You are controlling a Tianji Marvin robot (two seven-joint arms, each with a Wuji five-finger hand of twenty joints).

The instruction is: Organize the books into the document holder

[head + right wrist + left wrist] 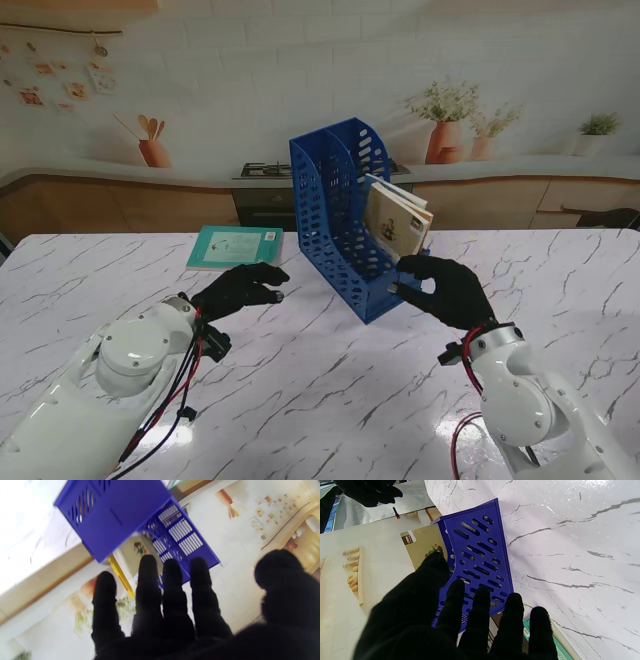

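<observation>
We see the blue document holder [345, 215] standing on the marble table [330, 390] at about 12 o'clock from us, with a tan-covered book [397, 222] leaning in its right compartment. Our right hand [448, 288] sits at the holder's near right corner, fingers spread and holding nothing. At 10 o'clock a teal book [236, 246] lies flat; our left hand [240, 289] hovers just near it, fingers apart, empty
</observation>
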